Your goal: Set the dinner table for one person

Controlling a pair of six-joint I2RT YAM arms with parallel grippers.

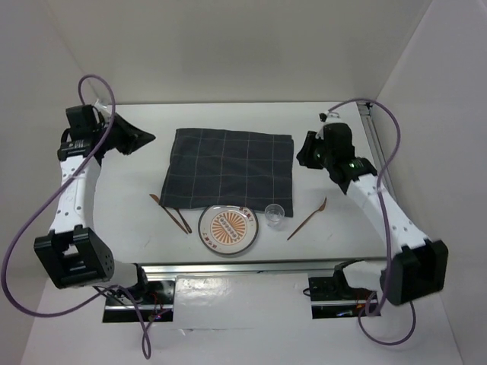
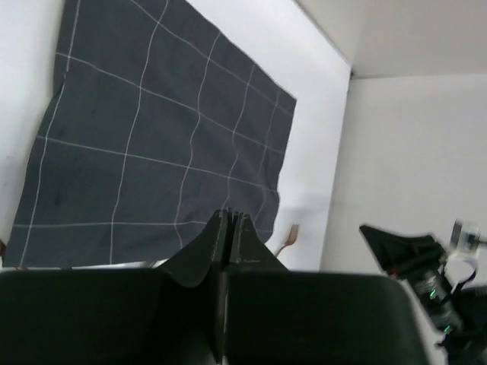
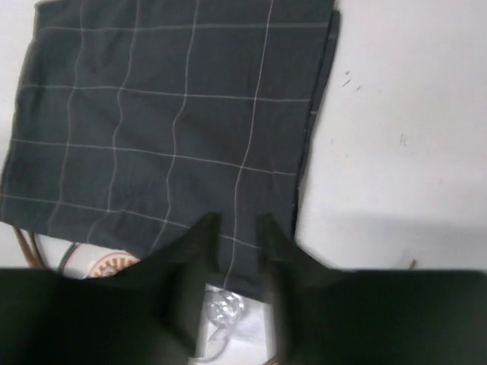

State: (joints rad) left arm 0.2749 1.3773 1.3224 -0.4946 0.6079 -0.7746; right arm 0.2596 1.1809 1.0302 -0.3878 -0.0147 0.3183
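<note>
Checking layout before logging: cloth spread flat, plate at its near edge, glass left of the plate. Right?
Not quite. The glass sits right of the plate, not left; the top external view shows it. The cloth is spread flat, with the plate at its near edge.

On the desk (image 1: 144, 163), the plate (image 1: 229, 230) is sitting nearest. From it, the cloth (image 1: 230, 169) is lying at 12 o'clock, the cup (image 1: 275, 214) at 2, a lone utensil (image 1: 307, 218) at 3, and a pair of utensils (image 1: 171, 213) at 9.

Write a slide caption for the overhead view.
Dark cloth on the white table, with plate, glass and cutlery along its near edge.
</note>
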